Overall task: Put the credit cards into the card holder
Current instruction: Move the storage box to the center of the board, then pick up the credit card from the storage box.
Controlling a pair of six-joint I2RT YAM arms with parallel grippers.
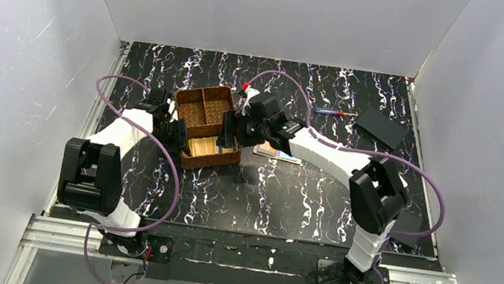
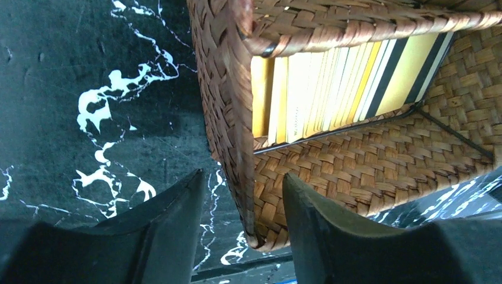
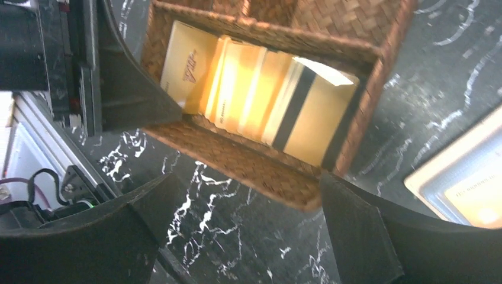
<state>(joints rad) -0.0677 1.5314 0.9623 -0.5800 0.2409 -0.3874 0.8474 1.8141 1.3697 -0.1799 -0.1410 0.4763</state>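
Dark fingers (image 2: pixel 171 231) of the left pincer (image 2: pixel 244 177) fill the bottom of its wrist view. They stand apart astride the end wall of the brown woven tray (image 2: pixel 228 89), one outside over the bench (image 2: pixel 71 89) and the other on the inner side. A gap shows on the outer side, so nothing is clamped. Behind that wall the credit cards (image 2: pixel 319 89) stand on edge in a packed row in the tray's near compartment, tan and gold, the end one dark-striped. From the other side the right pincer (image 3: pixel 251 177) hovers over the same compartment, its jaws spread wide and empty. Overlapping cards, tan and pale bluish, lie flat on the bench just beside the tray. The card holder is the woven tray itself. By my reading the work is partly done, with cards still on the bench. Next, the right pincer would need to pick up a card from the bench and set it in the tray, which looks hard with the row so tight.
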